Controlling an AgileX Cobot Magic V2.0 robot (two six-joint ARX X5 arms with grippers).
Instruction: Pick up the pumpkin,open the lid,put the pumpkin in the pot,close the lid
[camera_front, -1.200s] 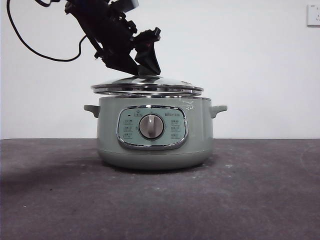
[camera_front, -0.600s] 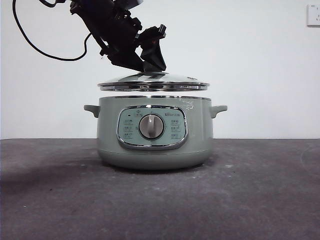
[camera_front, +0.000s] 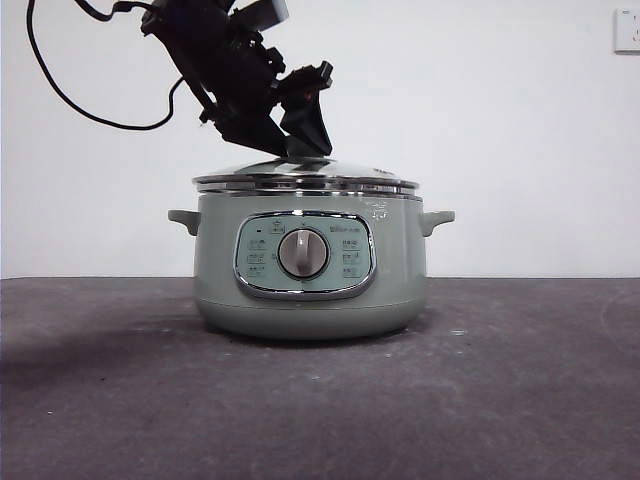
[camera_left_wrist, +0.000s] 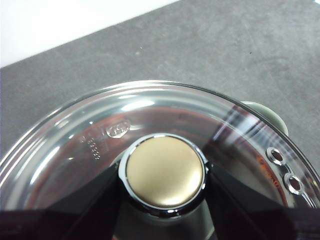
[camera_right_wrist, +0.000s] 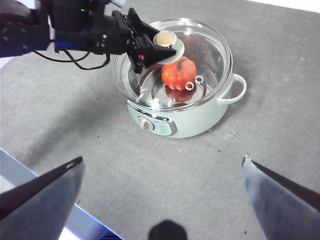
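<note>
On the grey tabletop (camera_front: 520, 400), pot (camera_front: 310, 270) with lid (camera_front: 306, 180) held just above its rim. Left gripper (camera_left_wrist: 164, 176) fingers clamped on the lid's knob (camera_left_wrist: 165, 171). Pumpkin (camera_right_wrist: 178, 74) inside pot. Right gripper (camera_right_wrist: 162, 172) raised well apart, fingers spread wide, empty.

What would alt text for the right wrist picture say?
A black gripper clamps the knob of a glass lid on a pale green pot, an orange pumpkin visible inside. Two open jaws frame the grey table.
</note>
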